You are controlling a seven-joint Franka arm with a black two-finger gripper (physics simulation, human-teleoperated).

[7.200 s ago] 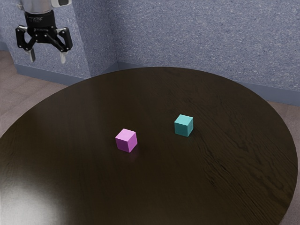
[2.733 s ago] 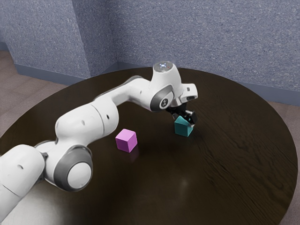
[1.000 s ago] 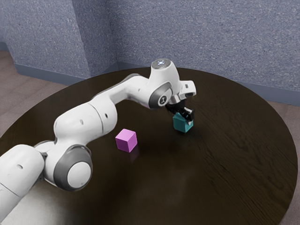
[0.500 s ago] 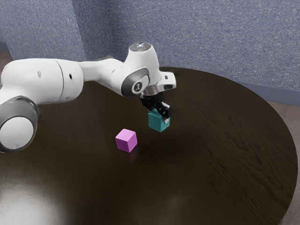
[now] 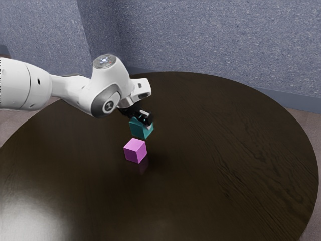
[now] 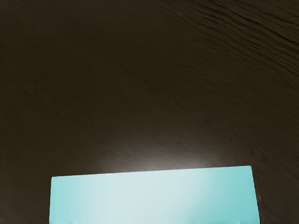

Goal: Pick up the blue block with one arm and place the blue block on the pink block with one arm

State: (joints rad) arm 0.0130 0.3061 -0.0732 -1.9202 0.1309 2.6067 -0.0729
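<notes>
Currently, you are holding one blue block clear of the one round dark table. Your single gripper is clamping it from two sides at its top. The block is hanging just above and slightly behind the one pink block, which is sitting on the table. In the wrist view, the blue block is lying directly under the hand, with the table's dark grain beyond it.

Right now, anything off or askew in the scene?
Nothing stands out. The gripper is shut on the blue block, holding it clear of the table and just above the pink block, not yet on it. The pink block sits flat on the table and looks intact.
</notes>
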